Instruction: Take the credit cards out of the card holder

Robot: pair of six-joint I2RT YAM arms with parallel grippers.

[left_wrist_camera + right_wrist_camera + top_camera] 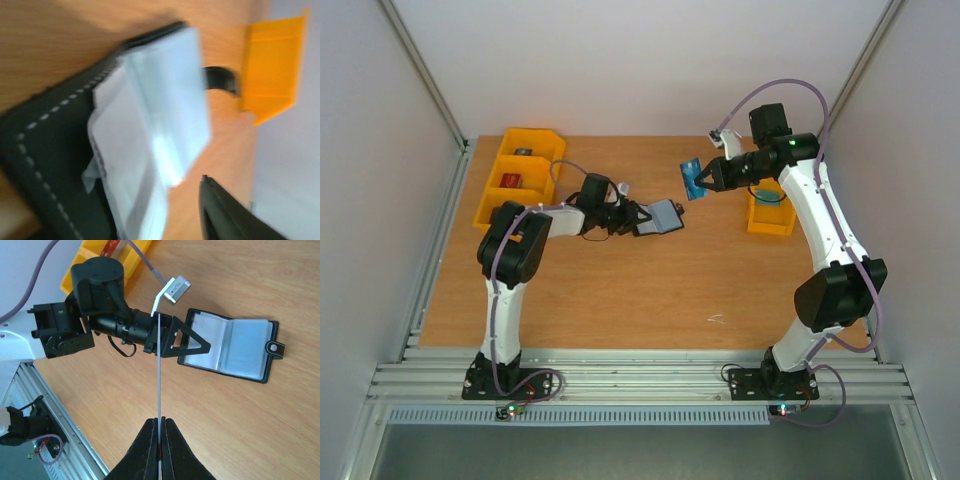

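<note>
The card holder (pixel 665 217) lies open on the wooden table, its pale sleeves up (pixel 235 345) and its snap tab (pixel 274 346) at the far side. My left gripper (pixel 642 218) is at the holder's left panel. In the left wrist view the holder (pixel 150 130) is blurred, and one black finger (pixel 225 212) stands apart from its edge with bare wood between, so the jaws look open. My right gripper (pixel 705 182) hovers right of the holder, shut (pixel 159 422) on a blue credit card (pixel 692 180), which the right wrist view shows edge-on (pixel 159 370).
A row of yellow bins (pixel 520 175) with small items stands at the back left. Another yellow bin (pixel 770 210) sits under the right arm and also shows in the left wrist view (pixel 272 65). White walls close in both sides and the back.
</note>
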